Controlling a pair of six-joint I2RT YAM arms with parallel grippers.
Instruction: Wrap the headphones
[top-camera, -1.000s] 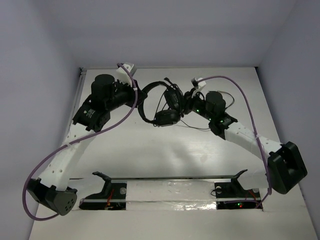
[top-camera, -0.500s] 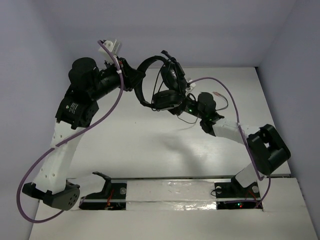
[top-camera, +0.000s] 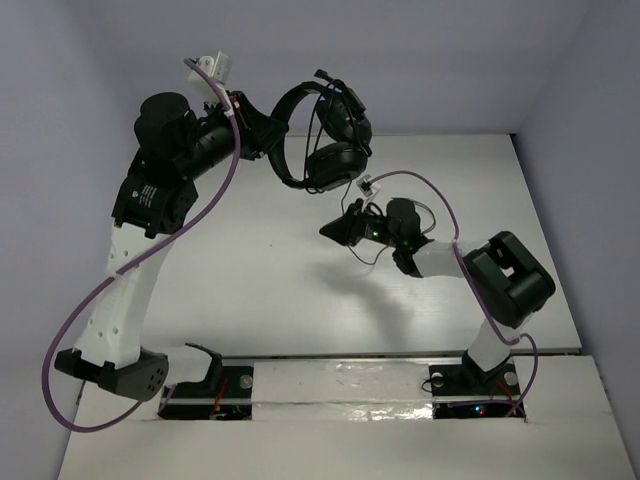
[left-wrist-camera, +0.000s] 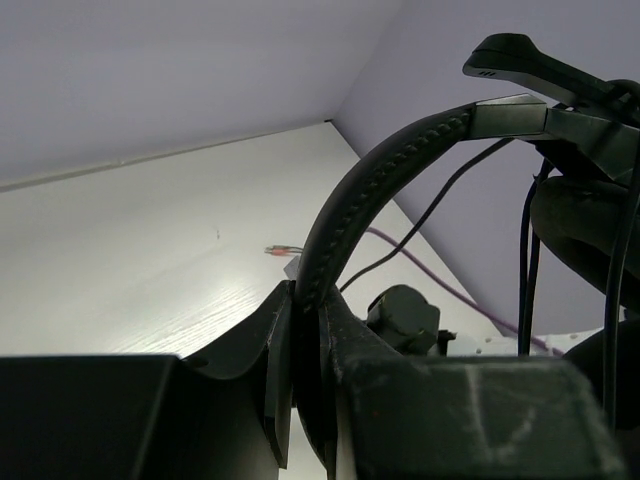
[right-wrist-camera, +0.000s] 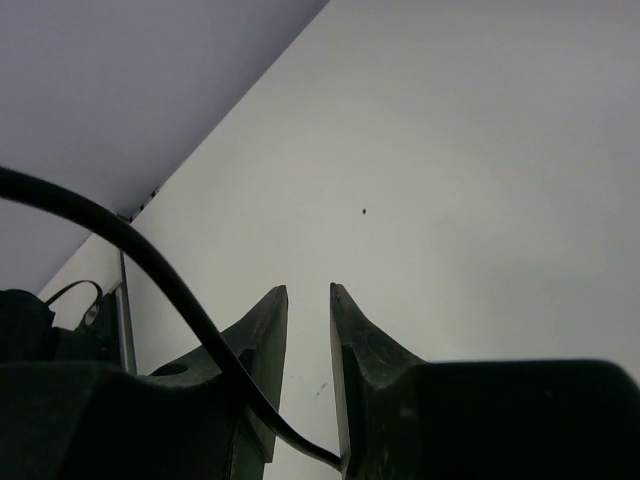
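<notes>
The setting is identified as a robotics laboratory test cell. A plain white bench is enclosed at the rear and on both sides by bare, pale lavender walls. Two jointed white-and-black arms, the left arm and the right arm, are bolted side by side to a metal mounting strip at the near edge. Thick purple cables are routed along the arms. Small red indicator lights are lit at the bases.

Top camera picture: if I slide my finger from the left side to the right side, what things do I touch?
left arm → headphones → right arm's elbow
</notes>
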